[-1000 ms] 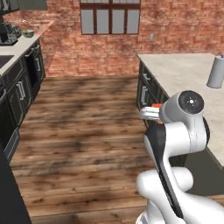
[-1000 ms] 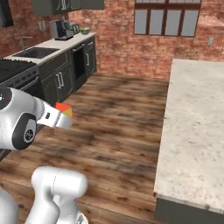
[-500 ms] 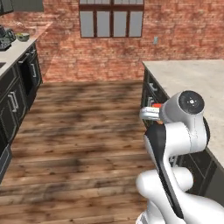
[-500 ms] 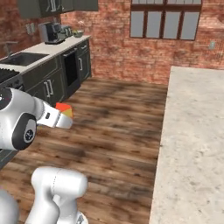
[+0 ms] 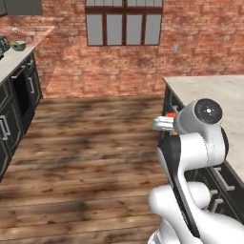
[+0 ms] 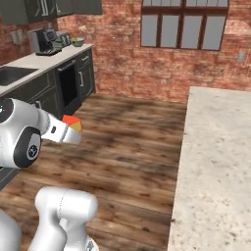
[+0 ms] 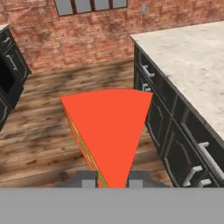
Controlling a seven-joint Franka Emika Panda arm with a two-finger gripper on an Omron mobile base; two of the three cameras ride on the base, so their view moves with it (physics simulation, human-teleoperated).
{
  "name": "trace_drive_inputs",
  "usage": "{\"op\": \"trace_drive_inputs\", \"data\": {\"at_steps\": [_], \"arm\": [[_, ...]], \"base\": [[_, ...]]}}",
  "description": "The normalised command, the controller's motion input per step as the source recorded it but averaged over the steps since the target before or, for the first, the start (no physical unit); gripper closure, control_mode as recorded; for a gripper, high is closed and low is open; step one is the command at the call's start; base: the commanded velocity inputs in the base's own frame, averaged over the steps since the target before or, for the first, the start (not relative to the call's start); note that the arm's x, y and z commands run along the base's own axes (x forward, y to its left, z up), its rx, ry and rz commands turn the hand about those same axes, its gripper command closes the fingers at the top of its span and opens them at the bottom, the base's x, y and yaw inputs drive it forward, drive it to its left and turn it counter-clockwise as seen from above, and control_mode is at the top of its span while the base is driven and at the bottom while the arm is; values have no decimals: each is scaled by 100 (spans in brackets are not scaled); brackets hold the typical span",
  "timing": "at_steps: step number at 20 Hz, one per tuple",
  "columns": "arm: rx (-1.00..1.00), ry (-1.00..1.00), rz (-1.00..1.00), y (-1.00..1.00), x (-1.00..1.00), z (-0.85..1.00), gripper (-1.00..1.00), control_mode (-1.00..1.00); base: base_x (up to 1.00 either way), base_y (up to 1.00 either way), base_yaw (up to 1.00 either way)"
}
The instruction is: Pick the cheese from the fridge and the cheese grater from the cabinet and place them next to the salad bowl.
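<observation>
Basically gripper [image 7: 113, 179] is clamped tight on the cheese [image 7: 107, 129], jaws nearly closed with the wedge's narrow tip pinched between the two fingers [image 7: 86, 178]. Hand view: red face of the wedge fans out wide away from the fingertips, thin yellow edge down its left side. Cheese is held in the air over the wood floor [image 7: 39, 131], touching nothing but the fingers.

Right base view: cheese [image 6: 72, 123] sticks out past the end of the white hand, red on top, orange-yellow below, over the floor between the wall counter [image 6: 29, 61] on the left and the speckled island counter [image 6: 215, 157] on the right.

Left base view: just a sliver of red cheese [image 5: 170, 115] shows past the arm's wrist, close to the island's dark cabinet front [image 5: 167, 102].

Salad bowl [image 6: 77, 41] sits far back on the wall counter, beside a coffee machine [image 6: 43, 41], well apart from the held cheese. Brick wall with a window [image 6: 182, 23] behind.
</observation>
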Motion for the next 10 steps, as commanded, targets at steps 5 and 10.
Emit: {"op": "trace_drive_inputs", "data": {"at_steps": [5, 10], "arm": [[0, 0, 0, 0, 0, 0, 100, 100], [0, 0, 0, 0, 0, 0, 100, 100]], "base": [[100, 0, 0], [100, 6, 0]]}}
